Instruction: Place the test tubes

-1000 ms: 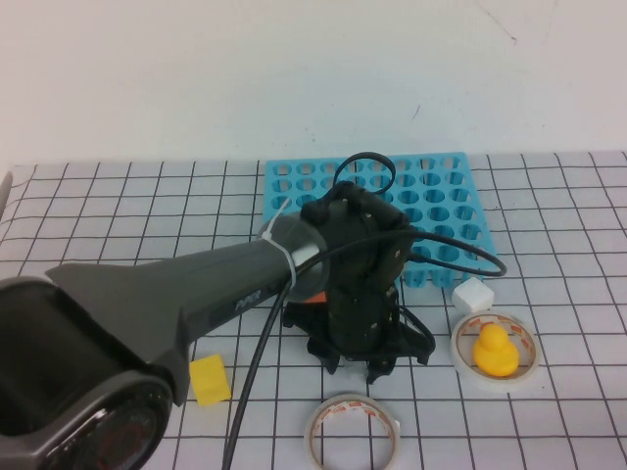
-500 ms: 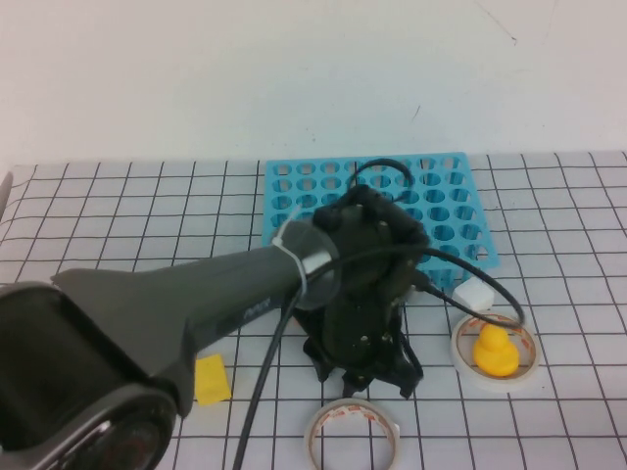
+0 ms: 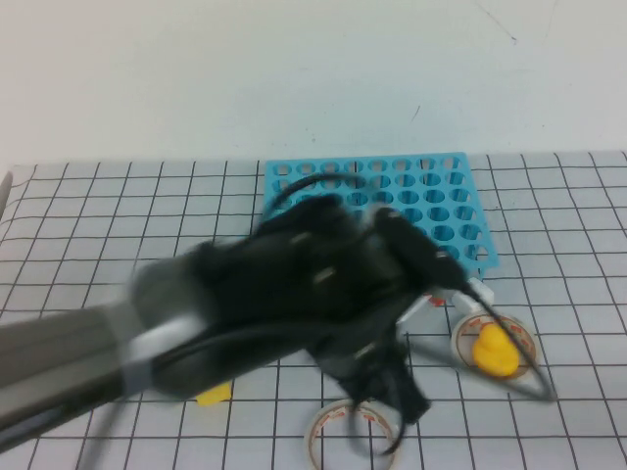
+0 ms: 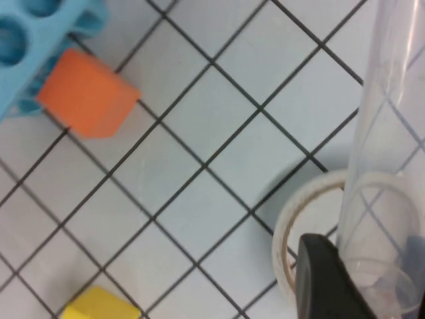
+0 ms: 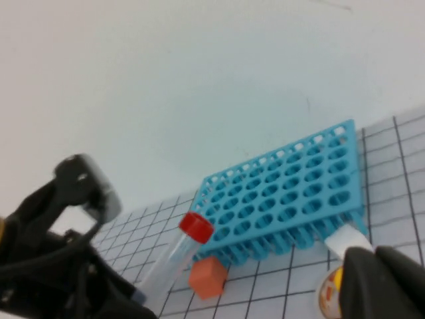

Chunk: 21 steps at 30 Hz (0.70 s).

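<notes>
A clear test tube (image 4: 385,126) with a red cap (image 5: 196,227) is lifted off the table, tilted, cap end up. My left gripper (image 4: 372,282) is shut on its lower end, one black finger (image 4: 325,279) against the glass. In the high view the blurred left arm (image 3: 294,294) covers the tube. The blue rack (image 3: 392,191) stands behind it with its holes empty, also seen in the right wrist view (image 5: 285,193). My right gripper (image 5: 373,252) is shut and empty, well back from the rack.
An orange block (image 4: 86,100) lies by the rack's corner (image 4: 40,33). A yellow block (image 3: 211,395), a tape ring (image 3: 338,436), a white cube (image 5: 345,238) and a yellow duck (image 3: 495,351) inside a second tape ring (image 3: 465,338) lie on the gridded table.
The left gripper has closed on the test tube. The left arm has swung up and towards the camera and is blurred with motion. The right gripper has stayed shut.
</notes>
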### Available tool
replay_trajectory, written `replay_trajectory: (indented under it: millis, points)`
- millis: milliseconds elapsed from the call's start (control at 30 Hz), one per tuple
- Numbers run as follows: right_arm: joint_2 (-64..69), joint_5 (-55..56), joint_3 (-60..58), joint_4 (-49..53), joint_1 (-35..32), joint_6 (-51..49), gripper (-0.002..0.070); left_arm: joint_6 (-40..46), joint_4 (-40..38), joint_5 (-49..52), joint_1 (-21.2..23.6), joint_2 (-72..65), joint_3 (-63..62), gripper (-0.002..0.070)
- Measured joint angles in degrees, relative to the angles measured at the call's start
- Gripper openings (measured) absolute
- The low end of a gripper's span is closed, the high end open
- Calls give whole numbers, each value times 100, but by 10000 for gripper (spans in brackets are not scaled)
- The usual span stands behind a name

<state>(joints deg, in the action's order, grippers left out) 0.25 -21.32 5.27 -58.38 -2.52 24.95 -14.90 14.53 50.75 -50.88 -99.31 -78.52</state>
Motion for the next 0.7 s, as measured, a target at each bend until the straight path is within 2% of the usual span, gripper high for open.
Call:
replay_trajectory:
  millis: [167,333,467,600,700]
  points:
    - [931,-518,644,-522,0,1021,-1,-853,394,-1548,0,1412,1779,209]
    - [2282,-1313,1115,-2447,0,3364,-1,-2044,1116,-3148,0,2470,3209,209]
    - [3326,-2210,1529,-3512,0,5082,-1,-3354,2145,-4036,59,2978,3792,209]
    - [4328,-3126,1970,-3718,0,5745,-1,-4447,3030,-4642,378,3171,3931,209]
    - [4929,-3495,2313,-3744,195,5998,-1,-4758,3387,-5287,852,3185,3955,209]
